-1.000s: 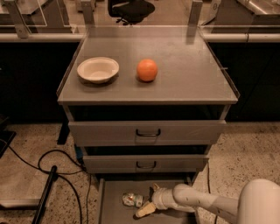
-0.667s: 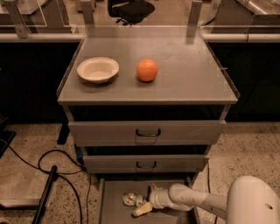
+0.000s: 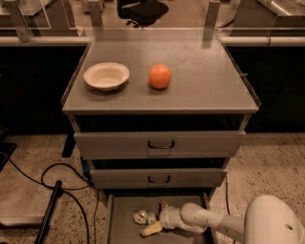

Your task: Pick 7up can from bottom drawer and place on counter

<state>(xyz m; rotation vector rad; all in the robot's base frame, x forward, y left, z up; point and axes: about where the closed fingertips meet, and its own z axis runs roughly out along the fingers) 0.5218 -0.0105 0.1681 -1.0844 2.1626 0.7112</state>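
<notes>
Speckled terrazzo floor (image 3: 271, 162) surrounds the grey drawer cabinet (image 3: 159, 142) in dim light. Black cables (image 3: 57, 172) trail left of it, and a black office chair (image 3: 143, 9) stands behind it. The gripper (image 3: 157, 218) sits low at its front.

Counter (image 3: 205, 90) bears bowl (image 3: 106, 76) and orange (image 3: 159, 76); bottom drawer (image 3: 125, 233) holds the 7up can (image 3: 143, 217), jaws beside it
</notes>
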